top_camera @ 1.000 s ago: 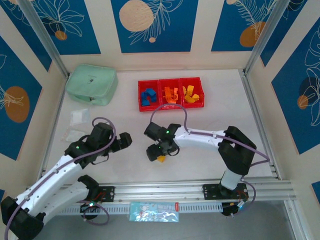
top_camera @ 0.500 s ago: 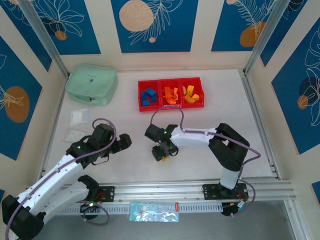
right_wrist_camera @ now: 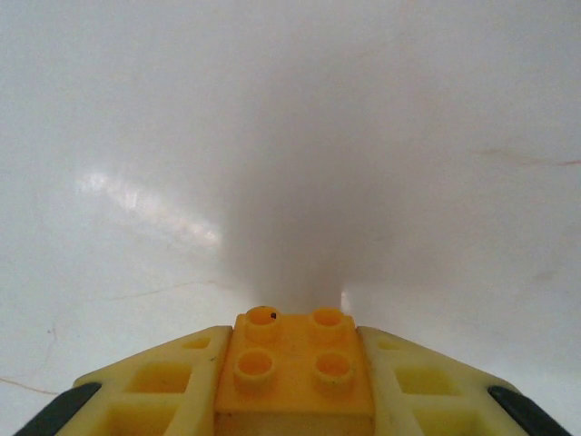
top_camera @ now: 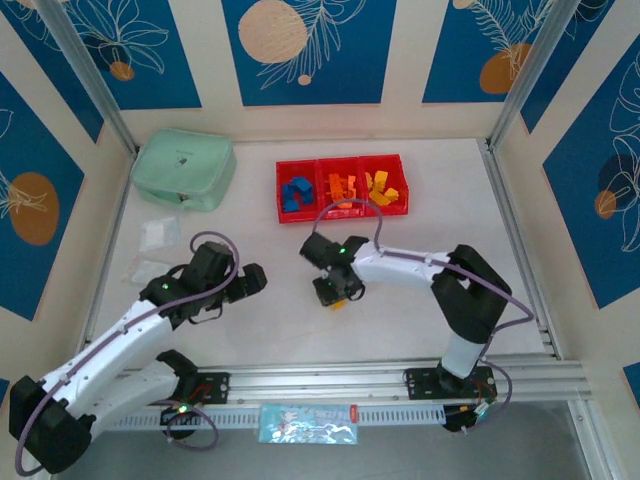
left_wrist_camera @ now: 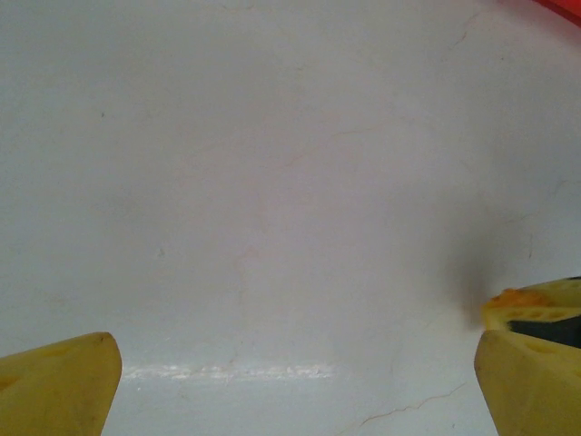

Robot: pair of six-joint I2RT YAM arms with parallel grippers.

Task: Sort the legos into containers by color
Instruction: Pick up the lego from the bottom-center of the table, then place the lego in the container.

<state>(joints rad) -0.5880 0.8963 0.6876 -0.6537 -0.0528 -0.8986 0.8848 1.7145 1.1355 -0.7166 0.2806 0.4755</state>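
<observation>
Pick step: right jaws clamp a yellow brick (right_wrist_camera: 292,381), left jaws wide and empty; next calls for a clean lift and carry to the yellow bin (top_camera: 386,213).

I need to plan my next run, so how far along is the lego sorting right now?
Done: blue bricks, orange bricks and yellow bricks already lie in separate bins of the red tray. In hand: the right fingers are shut on a yellow brick; the left fingers are open and empty. Left: drop that brick in the yellow bin, seemingly the last loose one.
</observation>
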